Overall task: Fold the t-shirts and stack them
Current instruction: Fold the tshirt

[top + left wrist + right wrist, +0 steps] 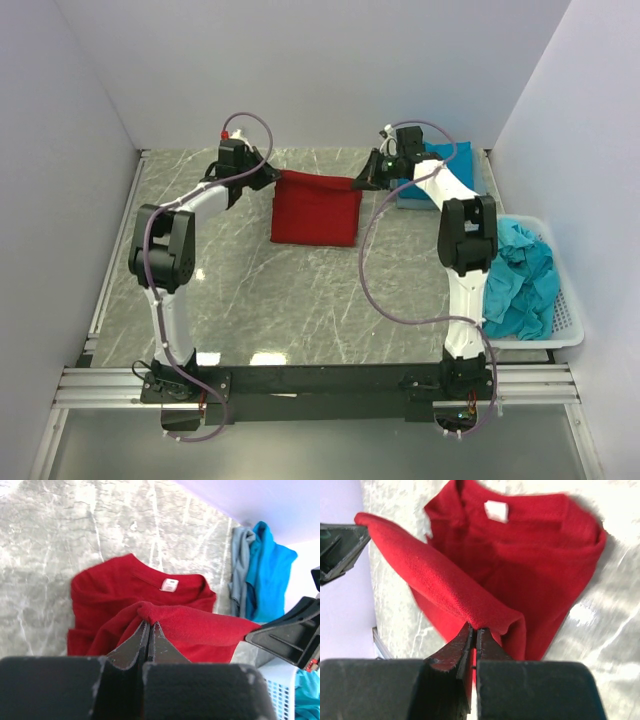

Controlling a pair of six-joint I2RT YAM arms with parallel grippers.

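A deep red t-shirt (316, 210) lies at the back middle of the table, its far edge lifted and stretched between both grippers. My left gripper (272, 178) is shut on the shirt's left far corner (150, 615). My right gripper (360, 183) is shut on the right far corner (495, 622). The white neck label shows in the left wrist view (169, 584) and the right wrist view (496, 511). A folded teal-blue t-shirt (440, 175) lies at the back right, partly behind the right arm. More teal-blue shirts (522, 280) are bunched in the basket.
A white mesh basket (568, 322) stands at the table's right edge. White walls close the back and both sides. The marble tabletop (300, 300) stretches in front of the red shirt. The arm bases sit on the black rail at the near edge.
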